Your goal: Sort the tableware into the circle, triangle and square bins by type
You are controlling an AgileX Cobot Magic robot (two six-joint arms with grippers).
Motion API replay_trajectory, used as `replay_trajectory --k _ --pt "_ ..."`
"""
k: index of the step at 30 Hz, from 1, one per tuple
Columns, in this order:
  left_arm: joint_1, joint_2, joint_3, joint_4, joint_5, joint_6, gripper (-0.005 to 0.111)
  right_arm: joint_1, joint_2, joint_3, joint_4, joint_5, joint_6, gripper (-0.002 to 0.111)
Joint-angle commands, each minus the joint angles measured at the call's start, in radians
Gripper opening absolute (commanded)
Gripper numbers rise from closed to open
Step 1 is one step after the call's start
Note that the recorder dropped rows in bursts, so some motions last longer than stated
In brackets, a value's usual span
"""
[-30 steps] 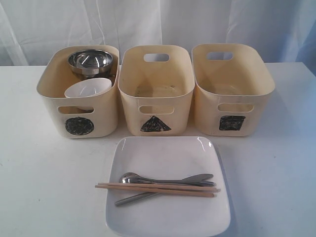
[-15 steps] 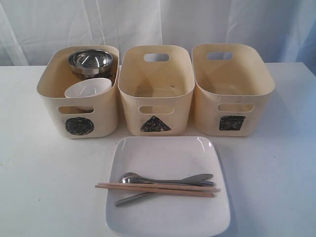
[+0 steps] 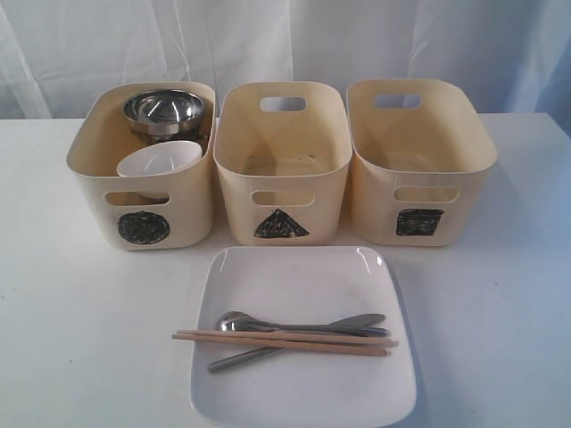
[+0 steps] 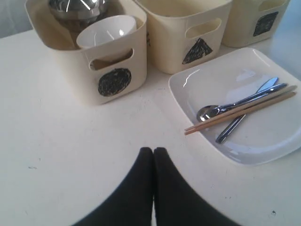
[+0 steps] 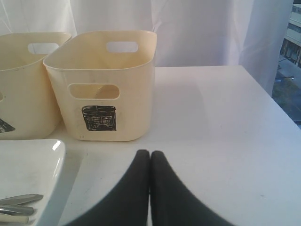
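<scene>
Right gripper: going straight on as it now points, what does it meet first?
Probably the rounded corner of the cream plastic bin marked with a black square; only bare white table lies before the right gripper. It might just miss.

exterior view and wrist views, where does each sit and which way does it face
Exterior: raised before the table, looking over the plate at the triangle bin; no robot part.
Left wrist: above the table, facing the circle bin; shut left tool shows.
Right wrist: low, facing the square bin; shut right tool shows.
Shared: all show the plate.
</scene>
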Motion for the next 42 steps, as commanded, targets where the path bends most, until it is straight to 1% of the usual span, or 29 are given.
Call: replay_trajectory --k 1,5,9,15,19,27,31,34,36,38,39,40,42 --pt "0.001 -0.077 0.091 0.006 -0.032 -0.051 0.0 -0.002 -0.006 0.005 0.0 -0.013 0.001 0.0" --pt "0.001 -0.135 0.149 0.022 -0.083 -0.041 0.0 -0.002 -0.006 0.005 0.0 -0.013 0.001 0.0" --pt "0.001 -0.188 0.205 0.028 -0.093 -0.095 0.0 -0.002 -0.006 0.005 0.0 -0.013 0.001 0.0" --pt "0.0 -0.188 0.274 0.05 -0.139 -0.099 0.0 -0.002 -0.006 0.005 0.0 -0.013 0.001 0.0" --pt "-0.003 -0.188 0.311 0.036 -0.145 -0.141 0.0 -0.002 -0.006 0.005 0.0 -0.013 0.001 0.0" --pt "-0.036 -0.188 0.384 0.03 -0.269 -0.141 0.0 -0.002 -0.006 0.005 0.0 -0.013 0.001 0.0" --pt "-0.061 -0.188 0.418 0.035 -0.283 -0.141 0.0 -0.002 -0.006 0.005 0.0 -0.013 0.001 0.0" --pt "-0.092 -0.188 0.446 0.038 -0.291 -0.19 0.0 -0.002 -0.006 0.005 0.0 -0.013 0.001 0.0" --pt "-0.118 -0.188 0.463 0.068 -0.336 -0.225 0.0 -0.002 -0.006 0.005 0.0 -0.013 0.001 0.0" --pt "-0.142 -0.188 0.463 0.121 -0.41 -0.242 0.0 -0.002 -0.006 0.005 0.0 -0.013 0.001 0.0" --pt "-0.151 -0.188 0.463 0.181 -0.43 -0.266 0.0 -0.002 -0.006 0.005 0.0 -0.013 0.001 0.0" --pt "-0.158 -0.188 0.463 0.234 -0.453 -0.305 0.0 -0.002 -0.006 0.005 0.0 -0.013 0.001 0.0" --pt "-0.159 -0.188 0.463 0.266 -0.471 -0.349 0.0 -0.002 -0.006 0.005 0.0 -0.013 0.001 0.0"
